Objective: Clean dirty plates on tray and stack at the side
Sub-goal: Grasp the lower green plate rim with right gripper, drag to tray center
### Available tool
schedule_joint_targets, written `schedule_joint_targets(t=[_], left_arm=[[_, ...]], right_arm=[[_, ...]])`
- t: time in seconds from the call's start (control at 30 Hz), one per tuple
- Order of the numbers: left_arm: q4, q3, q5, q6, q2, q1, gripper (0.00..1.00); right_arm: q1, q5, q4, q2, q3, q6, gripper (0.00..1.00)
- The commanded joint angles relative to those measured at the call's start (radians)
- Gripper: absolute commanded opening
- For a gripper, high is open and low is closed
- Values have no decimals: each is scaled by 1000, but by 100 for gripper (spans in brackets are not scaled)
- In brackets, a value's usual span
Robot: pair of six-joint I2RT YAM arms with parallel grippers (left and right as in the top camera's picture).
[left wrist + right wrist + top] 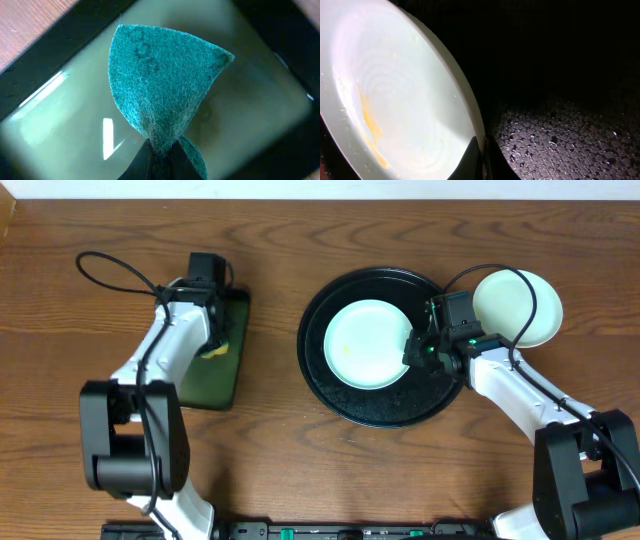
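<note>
L claw (pixel 161 162) clamped tight on teal scrub pad (pixel 160 85), pad fanning out from the tips, over the green-floored rect tray (pixel 250 115) on left side of counter (pixel 290 470). R claw (pixel 481 159) closed too, pinching rim of mint plate (pixel 405 90) at its right edge. Plate's inside the round black tray (pixel 330 395), mid-counter. Yellow smear (pixel 370 120) across plate's face, water beads (pixel 560 140) on tray floor. Off-tray, just right: pale plate (pixel 520 305) on counter; can't tell if one or a stack.
</note>
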Motion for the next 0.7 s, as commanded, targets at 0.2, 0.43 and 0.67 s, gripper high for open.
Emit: schedule_joint_targets(t=[0.2, 0.43, 0.67], left_arm=[[32, -2, 224, 28, 89, 97, 17], [32, -1, 207, 90, 32, 105, 39], [32, -2, 200, 90, -56, 110, 40]], right_arm=[[6, -19, 14, 4, -2, 14, 1], [6, -19, 14, 5, -2, 14, 1], [6, -19, 14, 5, -2, 13, 1]])
